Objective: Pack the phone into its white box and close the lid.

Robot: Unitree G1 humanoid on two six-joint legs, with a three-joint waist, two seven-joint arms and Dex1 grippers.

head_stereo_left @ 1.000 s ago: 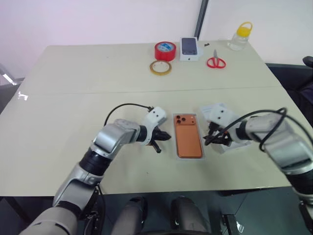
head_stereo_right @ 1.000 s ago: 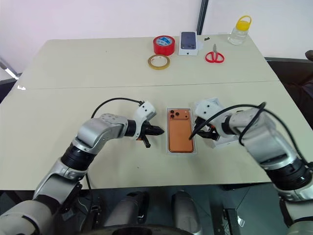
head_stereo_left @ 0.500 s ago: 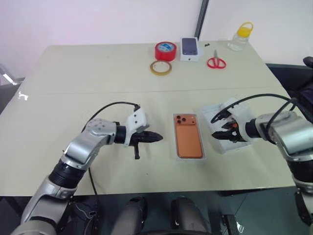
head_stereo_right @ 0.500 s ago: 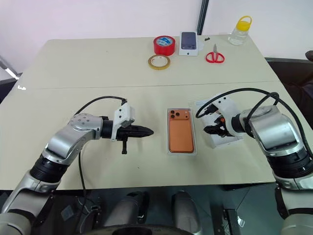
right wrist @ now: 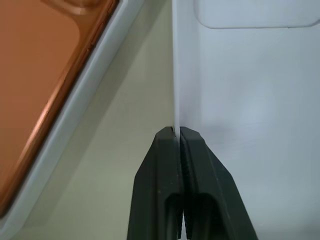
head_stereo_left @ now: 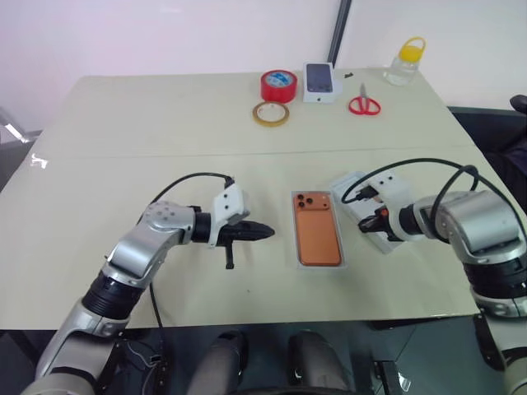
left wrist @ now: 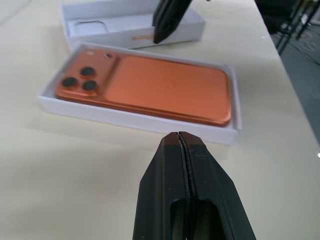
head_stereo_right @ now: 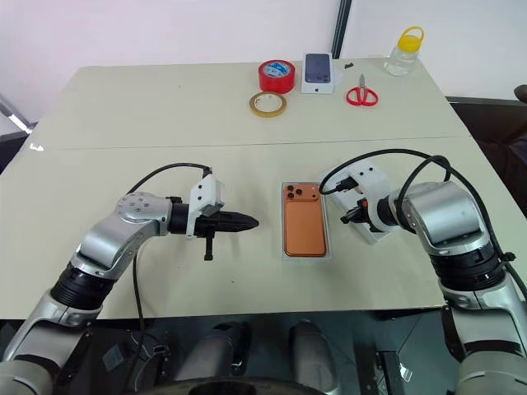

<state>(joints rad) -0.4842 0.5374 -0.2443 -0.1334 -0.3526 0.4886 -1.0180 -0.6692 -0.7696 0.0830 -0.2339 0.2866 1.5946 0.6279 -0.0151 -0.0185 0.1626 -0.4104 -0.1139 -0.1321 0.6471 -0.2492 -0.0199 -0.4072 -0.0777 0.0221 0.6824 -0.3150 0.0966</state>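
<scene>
Left gripper [head_stereo_left: 265, 231]: its two black fingers are pressing flat together on nothing, pointing level toward the box from its nine o'clock side, hovering near it and apart from it.
Phone [head_stereo_left: 318, 233]: the slim orange smartphone with rounded corners is lying back-up inside the box, its lens cluster sitting at the far-left corner.
White box [left wrist: 135, 119]: the shallow white rectangular cardboard tray is resting at the table's near centre, its thin rim showing all round the phone.
Right gripper [right wrist: 179, 133]: its black fingers are pinching the thin near wall of the lid, one finger on each side.
Lid [head_stereo_right: 372, 231]: the plain white rectangular cardboard shell is lying open side up at three o'clock of the box, just beside it, with bare table showing between the two.
Table [head_stereo_left: 165, 132]: the pale beige tabletop is carrying everything.
Far edge, twelve o'clock: a red tape roll [head_stereo_left: 278, 85], a tan tape ring [head_stereo_left: 270, 113], a small white box topped with a dark phone [head_stereo_left: 320, 81], red-handled scissors [head_stereo_left: 363, 102] and a clear jar with a yellow cap [head_stereo_left: 405, 61] are sitting well apart from the grippers.
</scene>
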